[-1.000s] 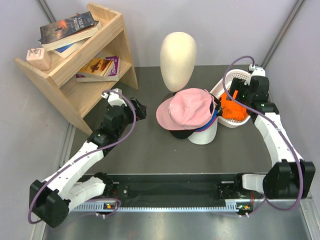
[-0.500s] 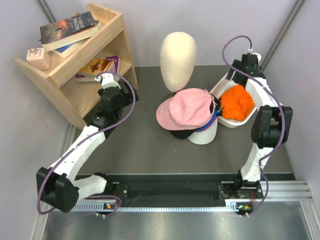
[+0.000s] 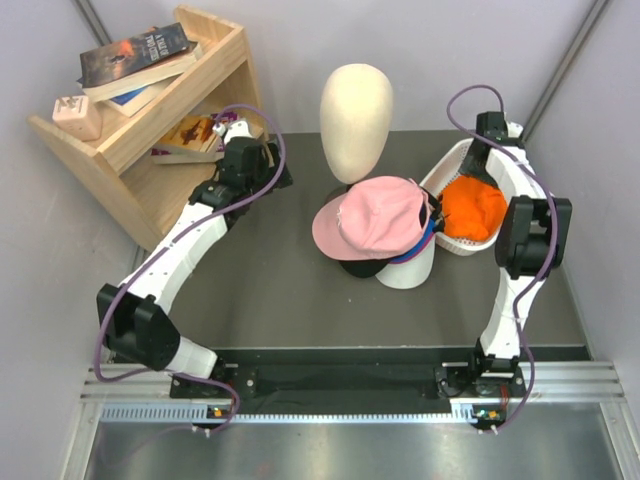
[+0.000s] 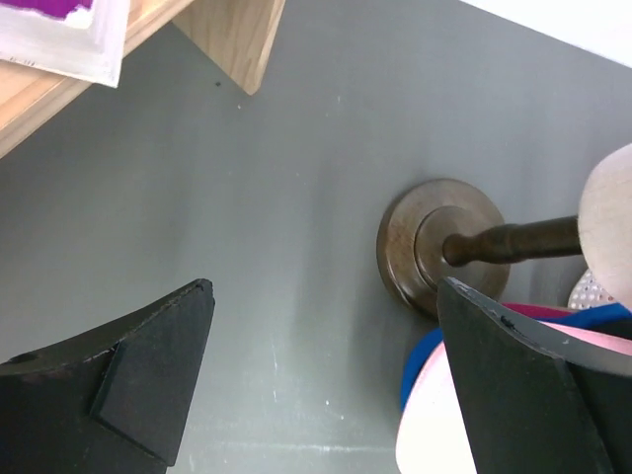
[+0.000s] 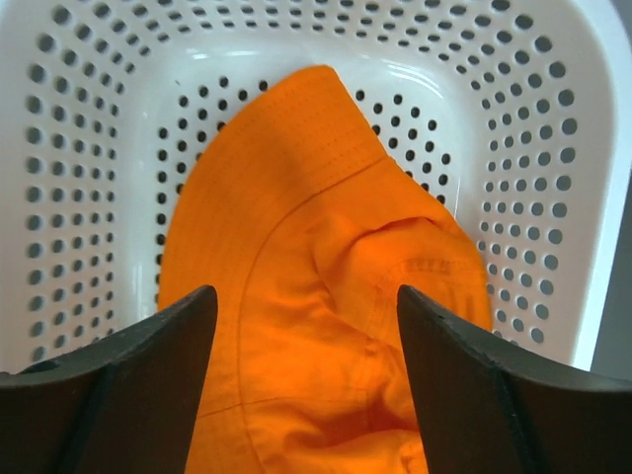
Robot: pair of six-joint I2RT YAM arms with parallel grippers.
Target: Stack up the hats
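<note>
Grey surface point(image 3: 280, 290) held one cap stack point(image 3: 385, 215), pink brim point(image 3: 330, 228) pointing left, and one basket point(image 5: 89, 118) with one orange bucket hat point(image 5: 326, 296) lying lengthwise beneath parted, empty right fingers point(image 5: 118, 395); left fingers point(image 4: 148, 385) gaped.

From above, the light pink cap point(image 3: 372, 215) covers most of the pile beneath it, so only slivers of a blue cap, a black cap and a whitish brim show and I cannot count the rest. In my right wrist view the orange bucket hat point(image 5: 316, 197) runs off the bottom edge and behind my right gripper point(image 5: 306, 296). In my left wrist view the mannequin head point(image 4: 610, 212) is cut off by the right edge.
</note>
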